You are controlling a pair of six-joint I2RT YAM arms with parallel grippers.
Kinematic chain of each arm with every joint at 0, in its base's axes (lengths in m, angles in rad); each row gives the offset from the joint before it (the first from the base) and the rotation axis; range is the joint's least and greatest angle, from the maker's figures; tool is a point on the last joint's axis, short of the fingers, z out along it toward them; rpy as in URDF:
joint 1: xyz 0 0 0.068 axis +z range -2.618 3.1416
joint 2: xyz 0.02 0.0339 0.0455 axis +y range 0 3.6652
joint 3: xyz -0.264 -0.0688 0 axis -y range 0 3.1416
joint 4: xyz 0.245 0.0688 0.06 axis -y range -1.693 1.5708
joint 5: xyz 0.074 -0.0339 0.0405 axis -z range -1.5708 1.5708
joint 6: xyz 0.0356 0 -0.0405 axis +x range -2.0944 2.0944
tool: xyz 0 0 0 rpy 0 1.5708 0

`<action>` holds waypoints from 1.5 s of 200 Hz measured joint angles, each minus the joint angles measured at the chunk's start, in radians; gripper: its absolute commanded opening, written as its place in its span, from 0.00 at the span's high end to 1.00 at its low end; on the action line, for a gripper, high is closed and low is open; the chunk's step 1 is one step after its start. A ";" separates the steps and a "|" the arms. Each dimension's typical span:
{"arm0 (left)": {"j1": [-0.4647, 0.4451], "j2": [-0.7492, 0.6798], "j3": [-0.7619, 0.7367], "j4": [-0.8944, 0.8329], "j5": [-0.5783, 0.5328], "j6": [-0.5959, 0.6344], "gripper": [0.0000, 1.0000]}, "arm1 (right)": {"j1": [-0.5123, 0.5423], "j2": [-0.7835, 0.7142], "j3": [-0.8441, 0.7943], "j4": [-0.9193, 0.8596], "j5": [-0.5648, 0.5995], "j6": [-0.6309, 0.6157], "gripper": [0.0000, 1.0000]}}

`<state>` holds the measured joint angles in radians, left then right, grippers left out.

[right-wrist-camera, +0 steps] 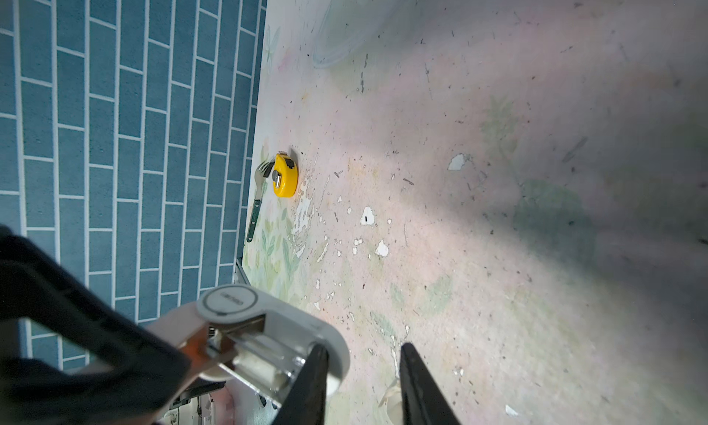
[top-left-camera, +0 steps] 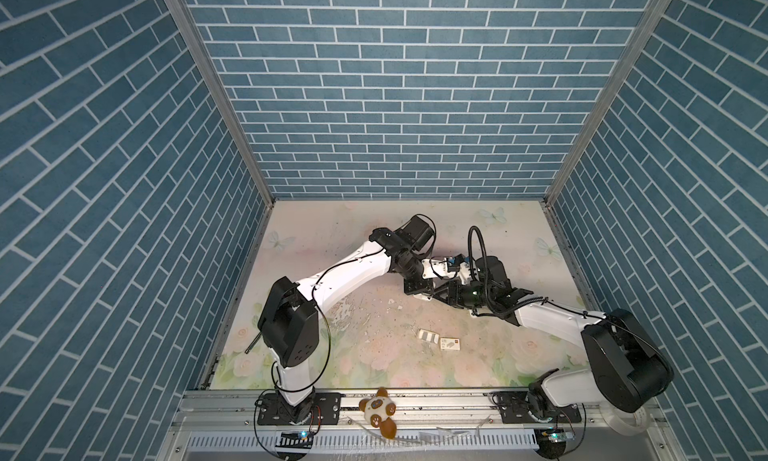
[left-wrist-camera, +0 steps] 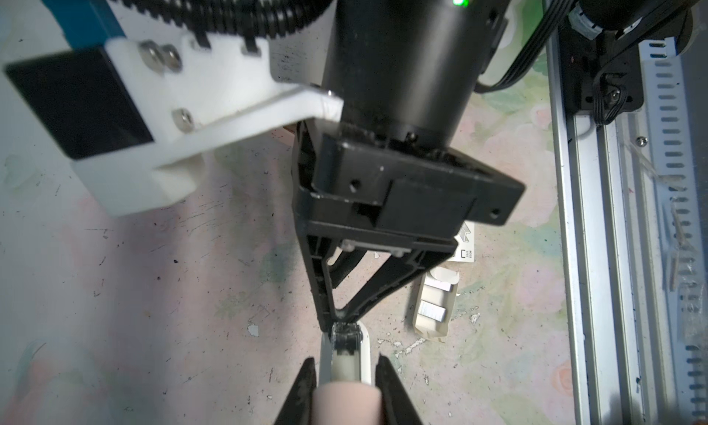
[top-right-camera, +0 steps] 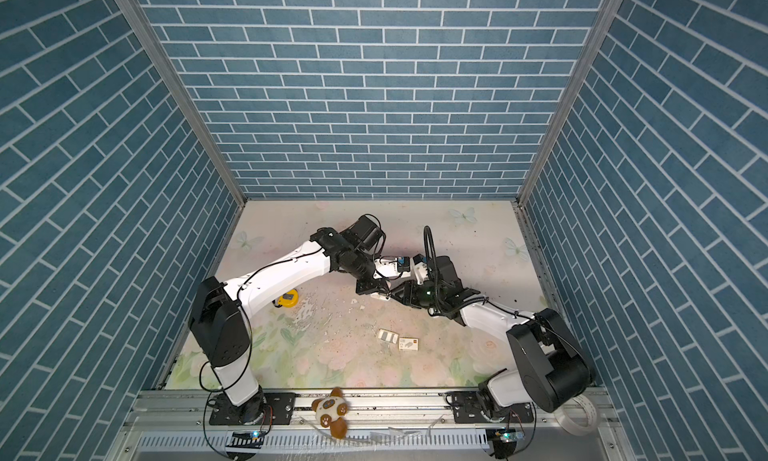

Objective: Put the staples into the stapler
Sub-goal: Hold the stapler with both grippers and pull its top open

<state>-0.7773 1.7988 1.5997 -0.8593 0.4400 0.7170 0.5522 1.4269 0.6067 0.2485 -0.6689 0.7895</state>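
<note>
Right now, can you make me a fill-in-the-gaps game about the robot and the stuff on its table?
1. The tape measure lying beside the fork is ____ in colour.
2. The left gripper is shut on the ____.
3. The white tray holds ____ grey strips of staples.
Missing words: yellow; stapler; two.

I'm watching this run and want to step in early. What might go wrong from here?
1. The left gripper holds the open stapler by one end only. The right gripper is at its front and may twist it loose if it pushes.
2. The tray of staples lies open on the table near the right arm. A low sweep might scatter the strips.
</note>
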 measured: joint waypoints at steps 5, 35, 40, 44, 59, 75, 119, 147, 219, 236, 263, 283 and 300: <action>0.000 0.000 0.002 0.003 0.002 -0.005 1.00 | 0.002 0.004 0.000 0.005 0.000 0.001 0.67; 0.000 0.000 0.005 0.013 0.014 -0.031 1.00 | 0.009 0.026 0.000 0.034 0.002 0.024 0.67; 0.001 0.000 0.005 0.016 0.016 -0.037 1.00 | 0.011 0.030 0.000 0.039 0.002 0.026 0.67; 0.002 0.000 0.005 0.019 0.018 -0.042 1.00 | 0.011 0.033 0.000 0.043 0.002 0.027 0.67; 0.006 0.000 0.005 0.032 0.031 -0.060 1.00 | 0.014 0.046 0.000 0.056 0.003 0.038 0.67; 0.010 0.000 0.005 0.048 0.045 -0.077 1.00 | 0.020 0.050 0.000 0.068 0.002 0.045 0.66; 0.030 -0.002 0.006 0.078 0.085 -0.114 1.00 | 0.022 0.049 0.000 0.078 0.010 0.046 0.62; 0.069 -0.010 0.005 0.075 0.129 -0.126 1.00 | 0.022 -0.001 0.000 0.035 0.056 0.040 0.58; 0.220 -0.031 0.039 -0.010 0.357 -0.156 1.00 | 0.021 -0.321 -0.010 -0.026 0.034 -0.089 0.49; 0.219 -0.020 0.072 -0.036 0.428 -0.164 1.00 | 0.021 -0.340 -0.003 -0.037 0.000 -0.117 0.49; 0.219 0.016 0.124 -0.072 0.523 -0.172 1.00 | 0.021 -0.338 0.010 -0.056 -0.046 -0.137 0.48; 0.219 0.050 0.151 -0.099 0.578 -0.176 1.00 | 0.023 -0.338 0.020 -0.066 -0.071 -0.143 0.47; 0.219 0.079 0.168 -0.118 0.622 -0.182 1.00 | 0.024 -0.338 0.030 -0.071 -0.084 -0.144 0.47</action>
<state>-0.5583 1.8774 1.7676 -0.9771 1.0618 0.5350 0.5758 1.0889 0.6369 0.1780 -0.7532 0.6453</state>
